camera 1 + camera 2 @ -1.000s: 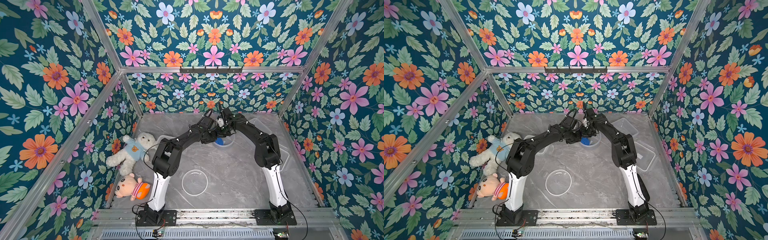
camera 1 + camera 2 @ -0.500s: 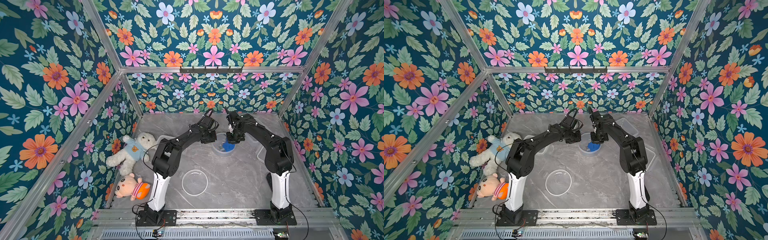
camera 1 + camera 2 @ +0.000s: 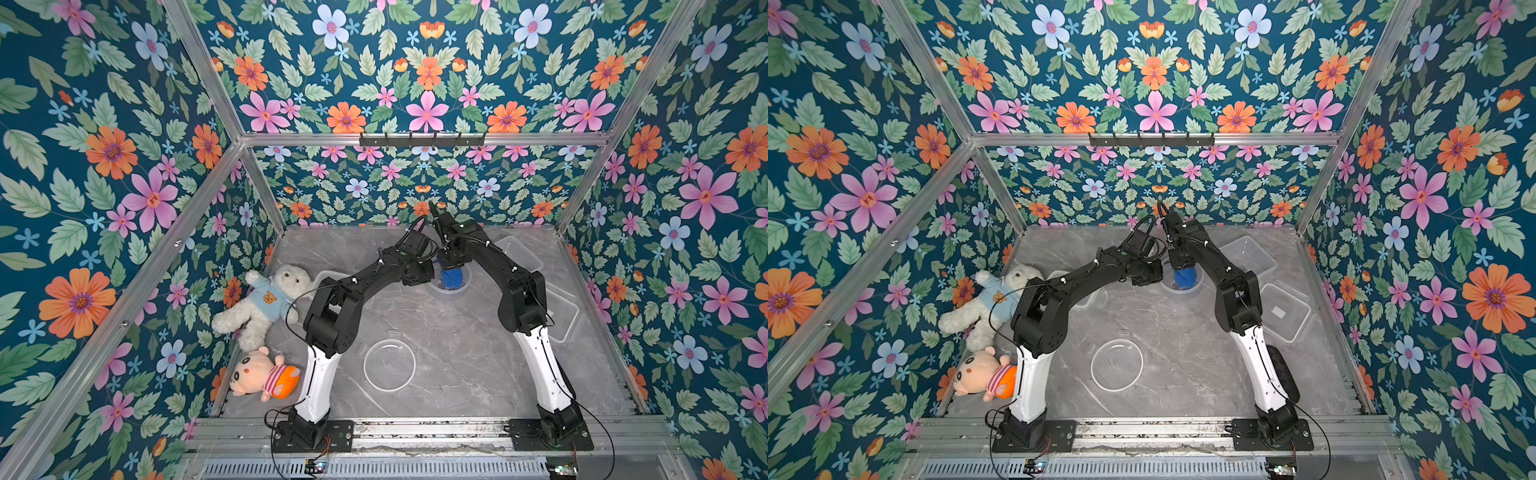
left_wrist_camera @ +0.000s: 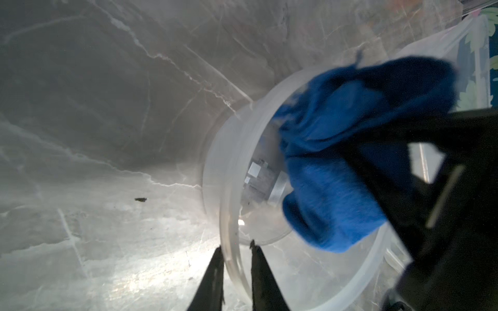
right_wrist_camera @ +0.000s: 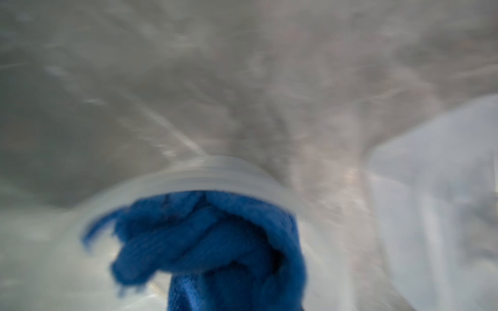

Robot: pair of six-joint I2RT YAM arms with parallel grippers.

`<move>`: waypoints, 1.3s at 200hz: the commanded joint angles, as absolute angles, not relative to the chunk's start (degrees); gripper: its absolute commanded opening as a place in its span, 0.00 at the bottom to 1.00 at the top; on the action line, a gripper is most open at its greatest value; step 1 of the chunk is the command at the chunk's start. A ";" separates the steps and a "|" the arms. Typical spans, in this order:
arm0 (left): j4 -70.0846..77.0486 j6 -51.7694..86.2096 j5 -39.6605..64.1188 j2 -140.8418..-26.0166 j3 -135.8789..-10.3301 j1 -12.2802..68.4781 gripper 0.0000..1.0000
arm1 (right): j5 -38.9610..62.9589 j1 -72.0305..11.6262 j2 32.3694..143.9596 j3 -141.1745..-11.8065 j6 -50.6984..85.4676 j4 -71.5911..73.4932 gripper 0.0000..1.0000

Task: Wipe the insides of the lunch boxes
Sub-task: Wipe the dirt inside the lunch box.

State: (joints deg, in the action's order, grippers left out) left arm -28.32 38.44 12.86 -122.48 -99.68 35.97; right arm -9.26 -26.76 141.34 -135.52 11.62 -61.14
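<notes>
Grey marble tabletop [image 3: 457, 357], mid-frame: left gripper [image 4: 237, 249] pinches the round tub [image 4: 215, 172] by its rim; right gripper [image 3: 451, 268] pinches the blue cloth [image 4: 336, 188] inside it.

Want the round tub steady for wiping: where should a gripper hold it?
Pinch the rim of the tub from above, one finger inside, one outside, clear of the cloth. It stands upright, open-topped, thin-walled; the left gripper grips so.

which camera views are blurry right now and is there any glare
Right wrist view: heavy motion blur smears the blue cloth and the round clear plastic tub; left wrist view: mostly sharp, with a bright glare patch on the grey marble table; both top views: crisp, evenly lit.
</notes>
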 commanded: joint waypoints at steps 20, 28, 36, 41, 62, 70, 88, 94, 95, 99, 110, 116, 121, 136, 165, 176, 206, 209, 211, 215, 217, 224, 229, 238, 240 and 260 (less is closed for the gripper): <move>-29.79 37.62 12.75 -123.13 -100.72 35.95 0.21 | 10.26 -26.68 137.27 -123.76 12.67 -51.89 0.00; -29.80 37.56 12.65 -123.13 -100.74 35.92 0.21 | 12.27 -26.68 135.56 -119.88 12.82 -50.63 0.00; -29.87 37.54 12.53 -123.05 -100.77 35.94 0.21 | 14.19 -26.72 133.64 -116.02 12.92 -49.65 0.00; -29.88 37.49 12.36 -123.03 -100.64 35.94 0.21 | 14.88 -26.63 132.63 -113.76 12.82 -49.51 0.00; -29.97 37.35 12.11 -123.05 -100.63 35.90 0.20 | 12.75 -25.55 128.82 -106.75 12.31 -51.75 0.00; -30.06 37.35 12.13 -123.03 -100.57 35.89 0.20 | 9.10 -24.63 127.96 -105.23 12.52 -53.64 0.00; -30.30 37.27 11.94 -122.99 -100.52 35.94 0.20 | -4.58 -22.74 127.41 -104.39 14.32 -57.47 0.00; -30.40 37.24 11.82 -123.04 -100.46 35.95 0.20 | -8.79 -22.36 127.66 -104.77 14.58 -58.03 0.00; -30.41 37.25 11.80 -123.05 -100.46 35.95 0.20 | -9.27 -22.34 127.77 -104.99 14.58 -58.20 0.00; -30.49 37.26 11.78 -123.05 -100.46 35.90 0.20 | -11.74 -22.09 128.23 -105.86 14.68 -59.00 0.00; -30.67 37.25 11.78 -123.20 -100.45 35.95 0.20 | -16.45 -21.88 130.27 -109.43 15.08 -60.97 0.00; -30.76 37.27 11.78 -123.30 -100.46 35.95 0.20 | -18.65 -21.84 131.61 -111.76 15.11 -61.60 0.00; -30.83 37.27 11.86 -123.30 -100.45 35.95 0.20 | -19.88 -21.86 132.87 -113.92 15.12 -62.12 0.00; -30.87 37.25 11.88 -123.14 -100.29 35.90 0.20 | -22.49 -21.96 137.69 -122.39 15.55 -64.53 0.00; -30.66 37.39 12.70 -123.84 -100.86 35.95 0.20 | -18.42 -24.11 145.16 -134.51 13.06 -58.94 0.00; -31.00 37.43 12.87 -124.39 -101.54 35.95 0.20 | -13.58 -25.46 146.70 -137.08 12.12 -56.61 0.00; -31.53 37.42 12.94 -125.48 -103.12 35.95 0.20 | 9.30 -26.13 144.27 -132.89 14.68 -47.19 0.00; -31.59 37.39 12.92 -125.57 -103.24 35.95 0.20 | 11.25 -26.06 143.73 -131.95 15.02 -46.15 0.00; -31.61 37.39 12.92 -125.55 -103.31 35.93 0.20 | 12.83 -26.03 143.38 -131.27 15.20 -45.46 0.00; -31.58 37.44 12.92 -125.66 -103.40 35.95 0.20 | 15.17 -26.07 142.82 -130.15 15.51 -44.52 0.00; -31.56 37.37 12.92 -125.68 -103.44 35.95 0.20 | 16.32 -26.07 142.58 -129.70 15.63 -44.24 0.00; -31.51 37.44 12.83 -125.73 -103.49 35.95 0.20 | 19.09 -26.02 141.82 -128.05 16.19 -43.63 0.00; -31.47 37.43 12.83 -125.84 -103.49 35.94 0.20 | 20.98 -25.97 141.40 -127.22 16.41 -43.86 0.00; -31.38 37.53 12.83 -125.89 -103.54 35.93 0.20 | 23.26 -25.93 140.39 -125.09 16.50 -44.70 0.00; -31.38 37.53 12.83 -125.91 -103.47 35.94 0.20 | 23.44 -25.91 140.02 -124.48 16.58 -44.84 0.00; -31.03 37.67 12.66 -125.79 -103.11 35.94 0.20 | 19.40 -25.29 135.44 -115.91 16.69 -45.32 0.00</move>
